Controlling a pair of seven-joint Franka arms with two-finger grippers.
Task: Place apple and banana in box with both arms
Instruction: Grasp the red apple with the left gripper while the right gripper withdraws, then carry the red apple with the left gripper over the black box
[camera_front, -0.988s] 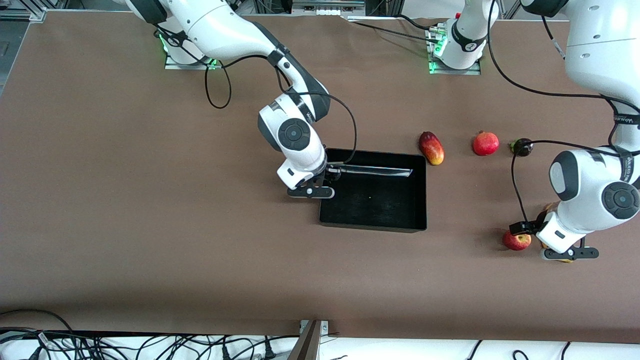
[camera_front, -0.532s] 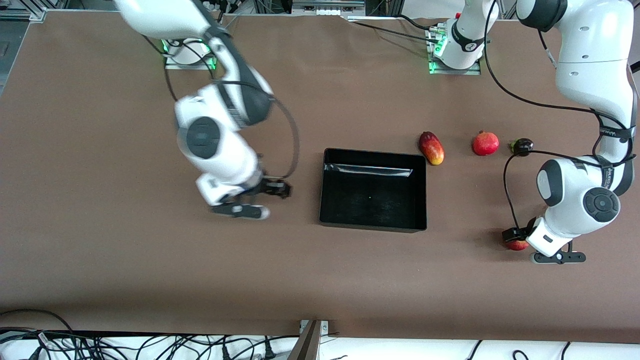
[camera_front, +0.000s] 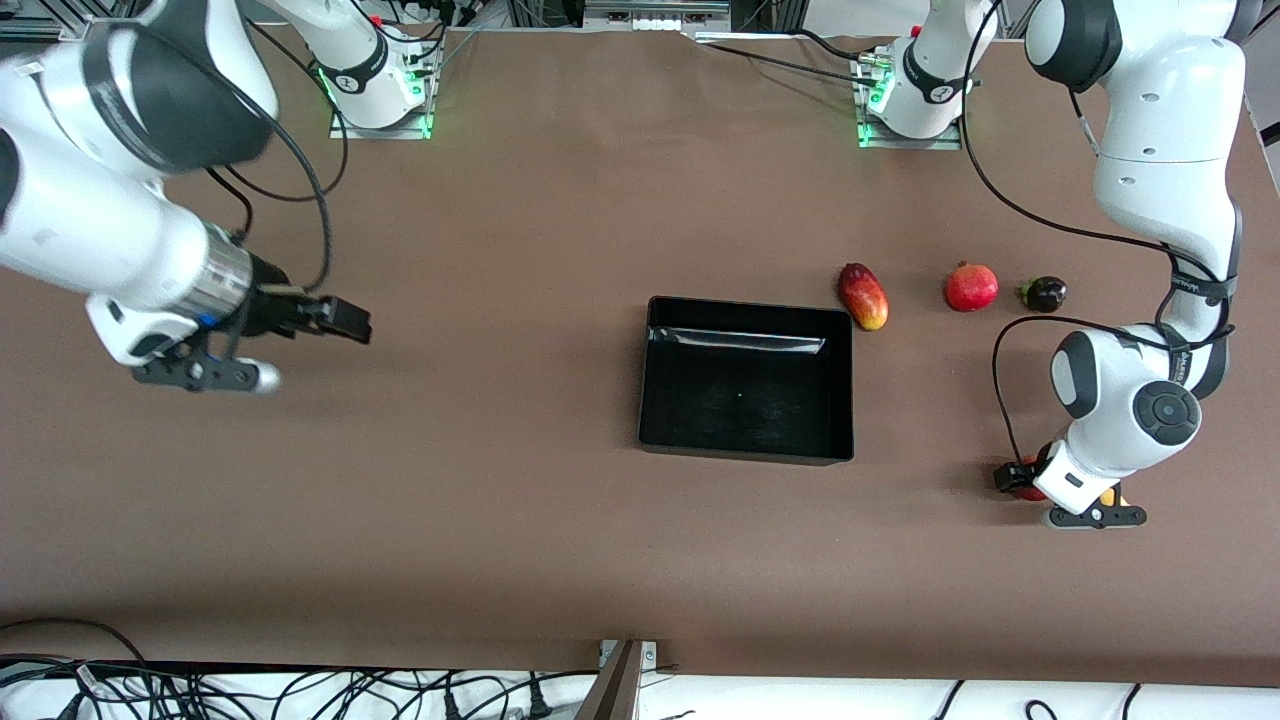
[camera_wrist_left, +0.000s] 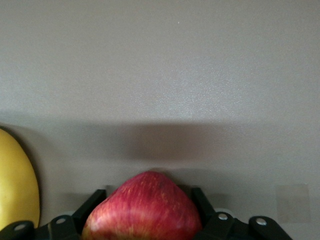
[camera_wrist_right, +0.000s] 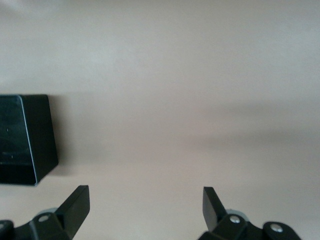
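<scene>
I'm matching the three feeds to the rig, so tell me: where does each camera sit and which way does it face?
Front view: high across the table, facing both bases; shows both arms, the box, mango, pomegranate.
Left wrist view: on the left arm, looking down past its fingers at the apple between them, banana beside.
Right wrist view: on the right arm, its open right gripper over bare table.
Shared: front and right wrist views both show the box.

Brown matte tabletop (camera_front: 520, 520), evenly lit, soft shadows. Loose black cables (camera_front: 300, 690) on a white surface along its edge nearest the front camera. Green lights (camera_front: 868, 110) glow at the metal mounting plates.
</scene>
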